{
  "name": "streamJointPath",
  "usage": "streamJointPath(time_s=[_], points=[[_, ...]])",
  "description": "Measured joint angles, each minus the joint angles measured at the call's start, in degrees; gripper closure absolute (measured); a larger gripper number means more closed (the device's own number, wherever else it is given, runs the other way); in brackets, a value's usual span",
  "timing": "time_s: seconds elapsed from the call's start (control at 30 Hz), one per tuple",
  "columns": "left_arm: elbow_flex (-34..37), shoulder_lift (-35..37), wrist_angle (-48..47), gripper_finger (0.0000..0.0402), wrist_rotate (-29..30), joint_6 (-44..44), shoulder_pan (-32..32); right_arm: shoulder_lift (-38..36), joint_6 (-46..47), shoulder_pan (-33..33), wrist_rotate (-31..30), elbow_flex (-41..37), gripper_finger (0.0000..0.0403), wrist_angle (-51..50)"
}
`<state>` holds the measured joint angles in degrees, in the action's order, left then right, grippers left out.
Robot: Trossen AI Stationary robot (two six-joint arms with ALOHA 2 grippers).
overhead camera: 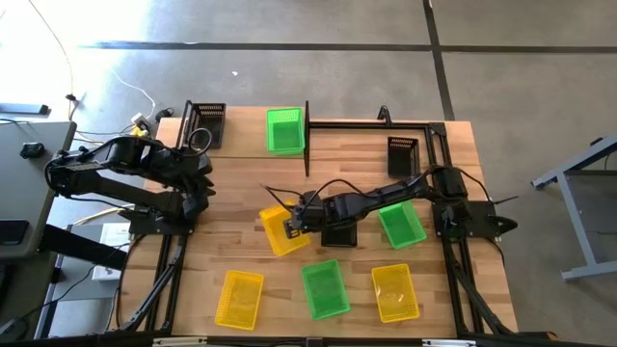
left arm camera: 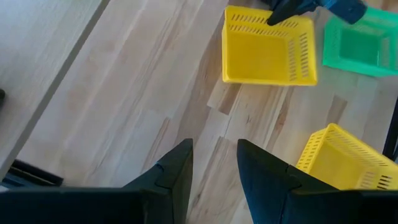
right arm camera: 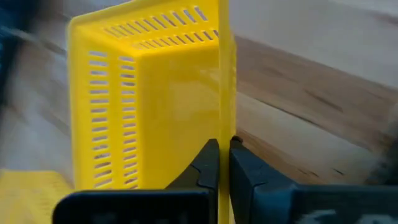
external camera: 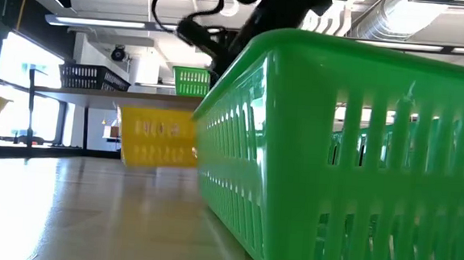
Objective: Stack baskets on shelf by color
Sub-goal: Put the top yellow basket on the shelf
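Note:
My right gripper (overhead camera: 295,224) reaches to mid-table and is shut on a yellow basket (overhead camera: 281,231), also seen in the low view (external camera: 157,140) and the left wrist view (left arm camera: 264,56). My left gripper (left arm camera: 214,168) hangs open over bare wood at the table's left (overhead camera: 200,183), holding nothing. On the shelf (overhead camera: 246,135) at the far left stand a black basket (overhead camera: 209,123) and a green basket (overhead camera: 284,130). Two more yellow baskets (overhead camera: 240,297) (overhead camera: 395,291) and a green one (overhead camera: 325,289) rest on their bottoms near the front edge. My right gripper pinches one side wall of the yellow basket at its top rim (right arm camera: 224,134), with one finger (right arm camera: 205,165) inside the basket and the other outside. The fingers slant down from the table's right. Whether the basket's bottom is clear of the table cannot be told.
A green basket (overhead camera: 401,224) lies under my right arm, and a black basket (overhead camera: 403,154) stands at the far right. In the low view the front green basket (external camera: 352,153) fills the foreground. Bare wood lies between my left gripper and the held basket.

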<state>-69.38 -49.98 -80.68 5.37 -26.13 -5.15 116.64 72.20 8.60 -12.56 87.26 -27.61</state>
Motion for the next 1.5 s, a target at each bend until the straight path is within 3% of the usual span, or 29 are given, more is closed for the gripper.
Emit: streamJointPath(time_s=[0.27, 0.67, 1.0, 1.5], points=[[0.0, 0.0, 3.1, 0.0287, -0.2, 0.2, 1.3, -1.0, -0.8, 1.4, -5.0, 2.6, 0.0402, 6.2], [0.0, -5.6, 12.2, 0.0287, 0.4, -0.2, 13.6, -1.1, -9.2, 2.3, -11.4, 12.1, 0.0402, 5.4], [0.0, -14.3, 14.5, 0.0287, 8.5, -0.3, 24.6, -1.1, -6.2, 2.2, -14.6, 12.3, 0.0403, 0.4], [0.0, -27.7, 16.7, 0.0287, 22.9, 1.3, 34.2, -1.1, -1.3, 2.2, -20.0, 12.3, 0.0403, 0.4]])
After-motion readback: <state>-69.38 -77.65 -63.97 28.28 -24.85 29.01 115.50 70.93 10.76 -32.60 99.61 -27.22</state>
